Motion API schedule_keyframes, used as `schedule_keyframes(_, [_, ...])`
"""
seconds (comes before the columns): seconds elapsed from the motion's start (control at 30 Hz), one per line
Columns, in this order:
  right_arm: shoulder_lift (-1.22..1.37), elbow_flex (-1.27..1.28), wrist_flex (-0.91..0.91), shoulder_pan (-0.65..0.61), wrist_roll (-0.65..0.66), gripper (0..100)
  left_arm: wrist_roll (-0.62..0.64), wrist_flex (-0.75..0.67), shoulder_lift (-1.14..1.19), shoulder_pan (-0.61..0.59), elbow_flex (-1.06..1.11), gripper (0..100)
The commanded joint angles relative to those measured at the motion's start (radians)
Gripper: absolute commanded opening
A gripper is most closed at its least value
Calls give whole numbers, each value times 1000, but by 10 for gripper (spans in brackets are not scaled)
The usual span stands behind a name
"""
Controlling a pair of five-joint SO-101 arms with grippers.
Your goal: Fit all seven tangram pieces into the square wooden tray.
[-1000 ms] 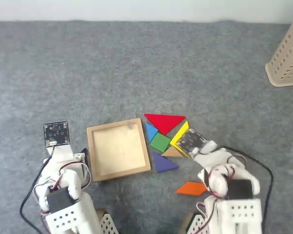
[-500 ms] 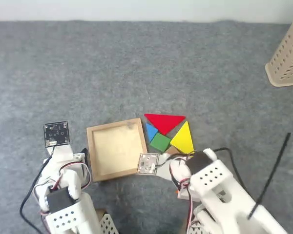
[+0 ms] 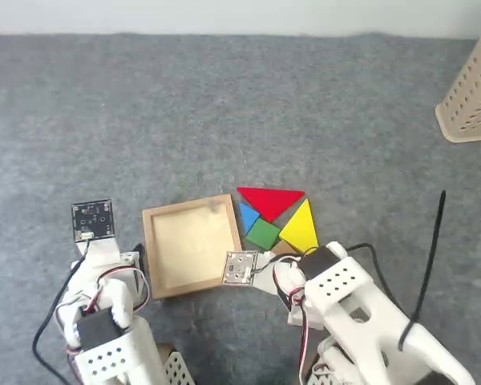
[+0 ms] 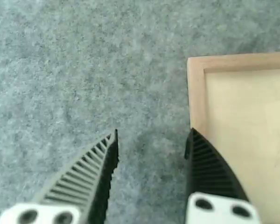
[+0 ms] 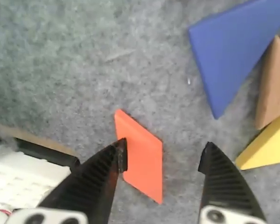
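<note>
Seen from the high view, the square wooden tray [image 3: 150,253] lies on the grey carpet with no piece in it, and the red triangle [image 3: 270,200], green square [image 3: 263,233] and yellow triangle [image 3: 301,228] are clustered just beside it. In the left wrist view the left claw [image 4: 151,144] is spread apart, one finger at the tray's outer rim. In the right wrist view the right claw [image 5: 164,148] hangs apart above the orange parallelogram [image 5: 142,163]. That piece is probably light, stiff, thin and smooth-painted, so pinch it across its narrow width with the fingertips pressed to the carpet.
</note>
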Motion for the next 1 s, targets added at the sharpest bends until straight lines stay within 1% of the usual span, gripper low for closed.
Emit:
schedule_keyframes(0.0, [38, 3, -39, -5, -14, 253, 9, 3, -11, 2, -5, 225])
schedule_keyframes(0.2, [139, 49, -142, -5, -17, 252, 9, 3, -11, 2, -5, 225])
schedule_keyframes(0.3, [156, 49, -143, -2, -17, 251, 9, 3, -11, 2, -5, 225])
schedule_keyframes(0.37, [156, 46, -145, 25, -14, 216, 9, 3, -11, 2, -5, 225])
schedule_keyframes(0.47, [154, 35, -154, 102, 17, 149, 9, 3, -11, 2, -5, 225])
schedule_keyframes(0.53, [154, 23, -162, 168, 51, 128, 9, 3, -11, 2, -5, 225])
schedule_keyframes(0.73, [154, -37, -214, 358, 58, 128, 9, 3, -11, 2, -5, 225])
schedule_keyframes(0.97, [154, -153, -217, 506, 52, 128, 9, 3, -11, 2, -5, 225])
